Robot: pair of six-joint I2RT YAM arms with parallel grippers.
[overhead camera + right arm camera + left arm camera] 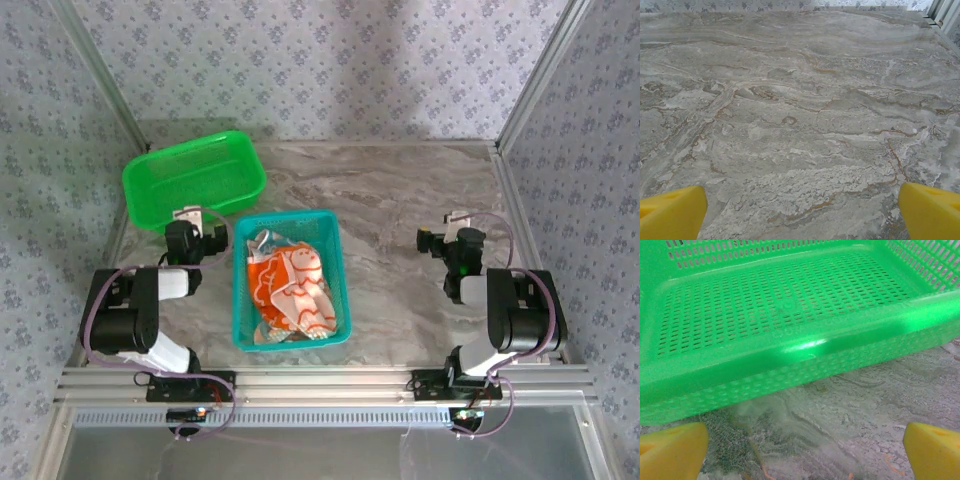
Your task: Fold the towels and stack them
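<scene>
Crumpled towels (288, 285), bright orange with white prints and some pale cloth, lie heaped in the teal mesh basket (243, 310) at the table's middle front. My left gripper (196, 222) sits left of that basket, close to the green basket (193, 178); its yellow fingertips (672, 450) stand wide apart over bare table, open and empty, with the green basket's near wall (800, 360) just ahead. My right gripper (452, 228) rests to the right of the teal basket, its yellow fingertips (935, 210) spread open above the marble-patterned table (800, 125), holding nothing.
The green mesh basket is empty and stands at the back left. Patterned walls and metal frame posts (530, 90) enclose the table on three sides. Bare marble surface (400, 200) stretches between the baskets and the right arm.
</scene>
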